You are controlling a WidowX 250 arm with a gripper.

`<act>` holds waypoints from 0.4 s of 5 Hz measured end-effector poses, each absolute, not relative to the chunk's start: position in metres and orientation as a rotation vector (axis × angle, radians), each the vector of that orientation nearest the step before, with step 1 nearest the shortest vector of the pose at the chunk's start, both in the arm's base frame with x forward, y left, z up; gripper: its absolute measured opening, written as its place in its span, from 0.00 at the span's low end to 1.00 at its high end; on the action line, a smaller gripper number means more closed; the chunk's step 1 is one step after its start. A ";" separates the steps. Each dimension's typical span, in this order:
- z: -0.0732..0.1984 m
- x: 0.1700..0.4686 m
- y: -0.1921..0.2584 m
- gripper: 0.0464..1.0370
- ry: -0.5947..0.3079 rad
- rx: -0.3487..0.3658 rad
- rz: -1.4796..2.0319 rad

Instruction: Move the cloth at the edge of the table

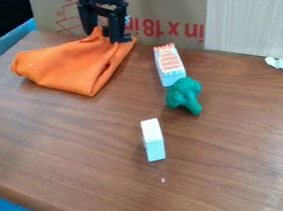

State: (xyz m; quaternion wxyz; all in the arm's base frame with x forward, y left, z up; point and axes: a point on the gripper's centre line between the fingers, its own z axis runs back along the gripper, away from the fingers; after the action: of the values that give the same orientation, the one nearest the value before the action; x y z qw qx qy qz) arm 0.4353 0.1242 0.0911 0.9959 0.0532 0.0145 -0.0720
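Note:
The gripper (pixel 105 33) hangs at the top of the view, over the back right part of the orange cloth (pixel 73 62). Its fingers stand apart, open, with a raised fold of the cloth between and below them. The cloth lies folded and rumpled on the wooden table (pixel 74 133), near the table's back left edge, with one corner pointing toward the front. The fingertips partly hide its back right part.
A cardboard box (pixel 149 5) stands behind the cloth and gripper. To the right are a white block with an orange-striped top (pixel 169 65) and a green broccoli toy (pixel 184 95). A white block (pixel 153 140) stands nearer the front. A pale panel (pixel 254 8) rises at back right.

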 end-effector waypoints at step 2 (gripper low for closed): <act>0.065 0.421 0.116 0.96 0.076 0.055 -0.164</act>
State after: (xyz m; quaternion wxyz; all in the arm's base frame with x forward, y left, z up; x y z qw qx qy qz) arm 0.4214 0.1159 0.0654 0.9956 0.0274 0.0380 -0.0817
